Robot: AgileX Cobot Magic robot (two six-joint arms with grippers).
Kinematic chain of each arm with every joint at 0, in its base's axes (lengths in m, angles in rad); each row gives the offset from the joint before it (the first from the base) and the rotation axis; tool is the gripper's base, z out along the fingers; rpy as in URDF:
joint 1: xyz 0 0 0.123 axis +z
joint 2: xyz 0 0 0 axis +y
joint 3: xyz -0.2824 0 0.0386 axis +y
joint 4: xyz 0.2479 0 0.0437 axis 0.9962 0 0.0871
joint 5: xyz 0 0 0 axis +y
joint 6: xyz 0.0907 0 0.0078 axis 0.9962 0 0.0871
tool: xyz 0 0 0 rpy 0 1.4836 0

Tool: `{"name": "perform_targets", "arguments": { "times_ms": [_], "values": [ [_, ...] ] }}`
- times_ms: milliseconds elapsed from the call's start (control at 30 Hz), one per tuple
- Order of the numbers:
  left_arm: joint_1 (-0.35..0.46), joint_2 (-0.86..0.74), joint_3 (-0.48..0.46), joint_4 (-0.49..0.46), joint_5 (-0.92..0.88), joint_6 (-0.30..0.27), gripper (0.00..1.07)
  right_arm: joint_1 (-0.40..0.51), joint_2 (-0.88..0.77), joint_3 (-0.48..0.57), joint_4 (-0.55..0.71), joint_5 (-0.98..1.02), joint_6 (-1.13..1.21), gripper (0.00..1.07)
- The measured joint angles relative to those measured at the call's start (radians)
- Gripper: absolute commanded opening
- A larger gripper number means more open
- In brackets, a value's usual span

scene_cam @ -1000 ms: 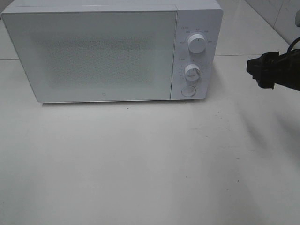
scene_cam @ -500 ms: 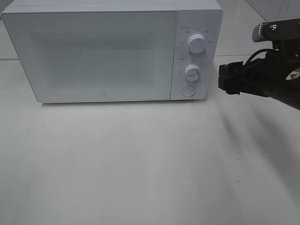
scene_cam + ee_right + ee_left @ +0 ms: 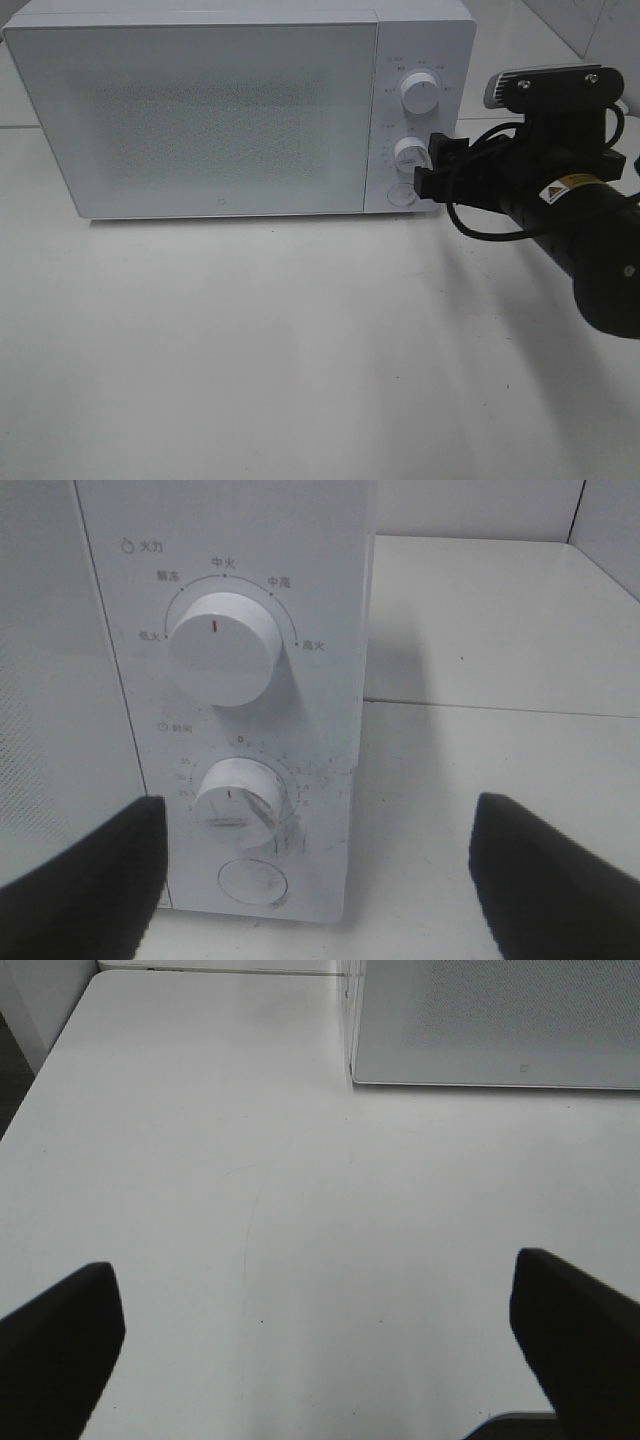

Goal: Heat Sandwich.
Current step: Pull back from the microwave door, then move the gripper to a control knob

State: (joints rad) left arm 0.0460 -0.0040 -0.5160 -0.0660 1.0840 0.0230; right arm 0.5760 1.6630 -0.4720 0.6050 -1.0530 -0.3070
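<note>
Over at the white microwave [image 3: 240, 110]'s control panel, the right gripper [image 3: 432, 168] hovered just off the lower controls. Its fingers were spread wide with nothing between them. From the wrist cam, the timer knob [image 3: 237, 802] and the round button [image 3: 252, 883] below it sat a bit off-centre between the jaws, with the power knob [image 3: 222, 645] above.

No sign of the sandwich anywhere. The door [image 3: 200, 120] was closed and frosted, so I couldn't tell if it was inside.

The left gripper [image 3: 320, 1350] hung released over the bare table [image 3: 300, 350], near the microwave's front corner.

My guess is the step was working that lower panel. For the knob, I'd centre the jaws on it first, close squarely, then twist about its axis. For the button, push straight in so the oven doesn't slide back.
</note>
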Motion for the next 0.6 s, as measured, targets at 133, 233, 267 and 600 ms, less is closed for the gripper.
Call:
{"name": "perform_targets", "arguments": {
  "times_ms": [133, 233, 267, 600],
  "values": [
    [0.000, 0.000, 0.000, 0.000, 0.000, 0.000, 0.98, 0.032, 0.039, 0.000, 0.033, -0.061, 0.000, 0.75],
    [0.000, 0.000, 0.000, 0.000, 0.000, 0.000, 0.98, 0.054, 0.074, -0.003, 0.056, -0.109, 0.001, 0.75],
    [0.000, 0.000, 0.000, 0.000, 0.000, 0.000, 0.98, 0.054, 0.074, -0.003, 0.056, -0.109, 0.001, 0.75],
    [0.000, 0.000, 0.000, 0.000, 0.000, 0.000, 0.98, 0.067, 0.174, -0.055, 0.060, -0.147, 0.079, 0.75]
  ]
}}
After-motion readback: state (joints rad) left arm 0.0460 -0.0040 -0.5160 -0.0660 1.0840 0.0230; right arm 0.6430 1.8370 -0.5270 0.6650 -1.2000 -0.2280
